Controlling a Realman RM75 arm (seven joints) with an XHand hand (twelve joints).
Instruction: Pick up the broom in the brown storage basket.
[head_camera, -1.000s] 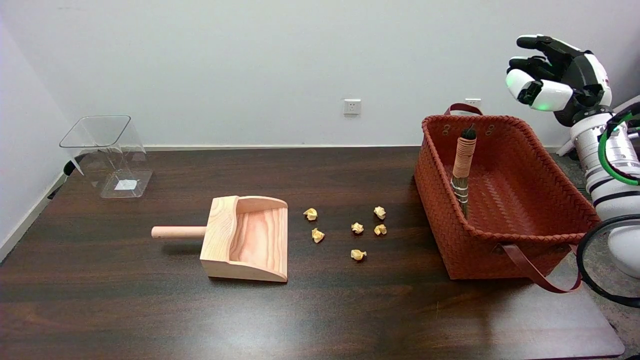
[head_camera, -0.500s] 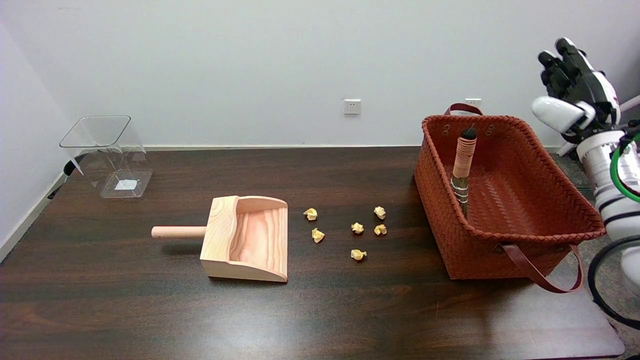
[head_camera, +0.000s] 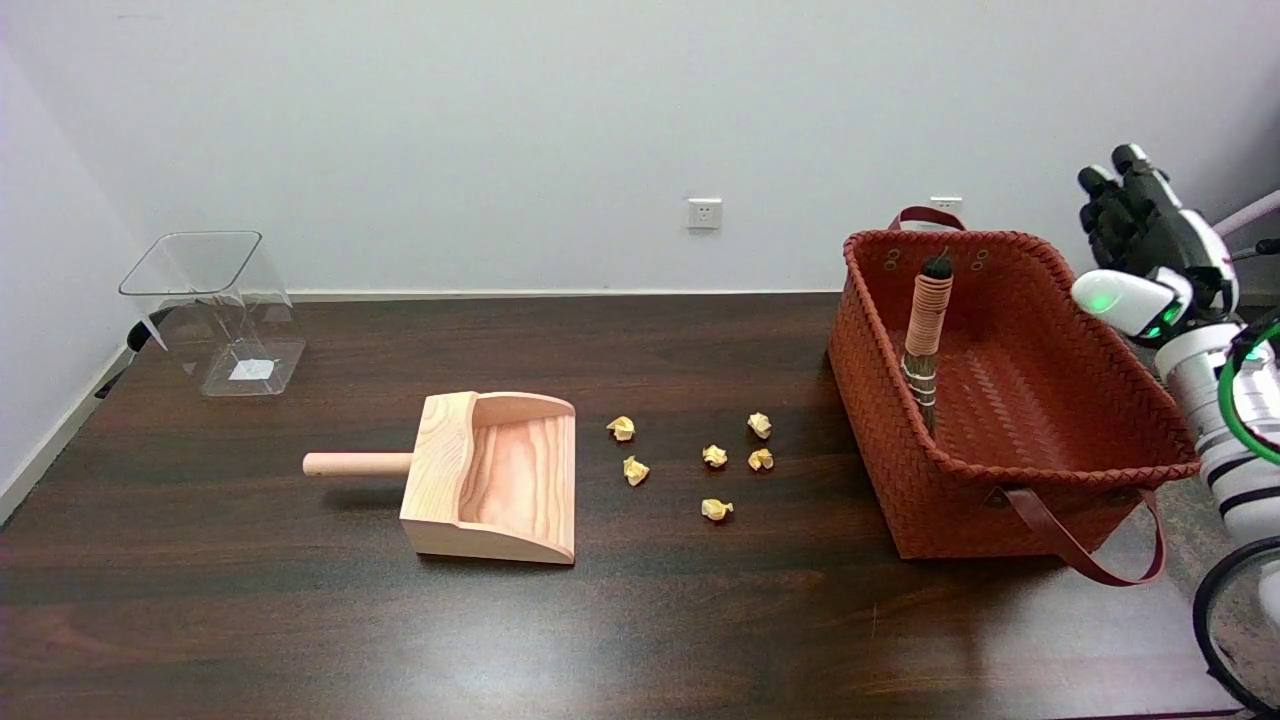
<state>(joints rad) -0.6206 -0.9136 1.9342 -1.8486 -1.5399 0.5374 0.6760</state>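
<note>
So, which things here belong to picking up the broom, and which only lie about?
Belong to the job:
- broom, leaning in the basket
- brown storage basket
- right hand, beside the basket, holding nothing

Only lying about:
- wooden dustpan
- paper scraps
- clear container

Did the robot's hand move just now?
Yes. The right hand has dropped lower and slid right, away from the brown basket; it was well above the rim before. The broom leans untouched.
</note>
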